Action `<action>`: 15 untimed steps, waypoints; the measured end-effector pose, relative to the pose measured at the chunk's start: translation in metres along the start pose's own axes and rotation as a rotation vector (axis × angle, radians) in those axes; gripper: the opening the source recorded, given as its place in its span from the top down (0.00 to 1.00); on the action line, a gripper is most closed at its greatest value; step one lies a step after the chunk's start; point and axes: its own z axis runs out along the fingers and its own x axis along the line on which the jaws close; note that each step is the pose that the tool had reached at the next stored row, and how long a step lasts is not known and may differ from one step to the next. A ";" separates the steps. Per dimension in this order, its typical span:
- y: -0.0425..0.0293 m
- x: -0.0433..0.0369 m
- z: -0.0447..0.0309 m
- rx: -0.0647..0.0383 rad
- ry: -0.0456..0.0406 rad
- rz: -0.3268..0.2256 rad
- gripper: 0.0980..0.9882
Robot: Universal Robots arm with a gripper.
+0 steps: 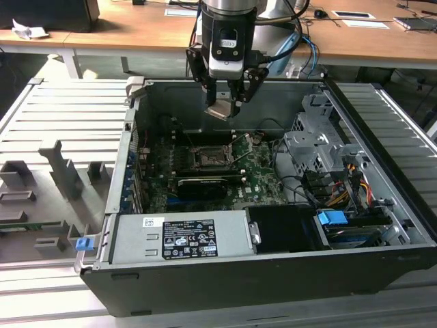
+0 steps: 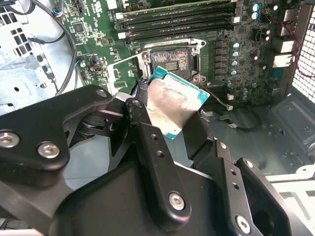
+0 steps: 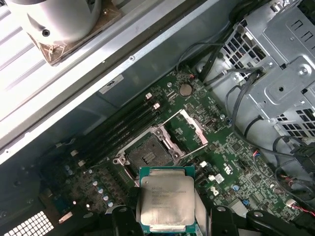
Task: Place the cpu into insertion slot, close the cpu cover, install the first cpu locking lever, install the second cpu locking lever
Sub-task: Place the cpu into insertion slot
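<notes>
My hand point(image 1: 223, 105) pinches the cpu point(image 1: 218, 111) by its edges in the upper centre of the exterior view, above the open computer case point(image 1: 205, 290). The insertion slot point(image 1: 208, 158) lies bare at mid-frame below, with the cpu cover point(image 3: 190, 129) tilted open beside it.

I see the silvery square cpu point(image 3: 166, 204) up in the air, tilted. The black insertion slot point(image 3: 146, 156) lies bare, its grey cpu cover point(image 3: 189, 129) flipped open beside it.

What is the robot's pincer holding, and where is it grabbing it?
The pincer holds the cpu, pinched at two opposite edges, metal face showing.
</notes>
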 end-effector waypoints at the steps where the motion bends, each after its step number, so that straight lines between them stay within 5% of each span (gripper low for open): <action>1: 0.0000 0.0000 0.0003 0.000 -0.0001 0.000 0.52; 15: -0.0002 0.0000 0.0023 -0.001 -0.0041 0.046 0.52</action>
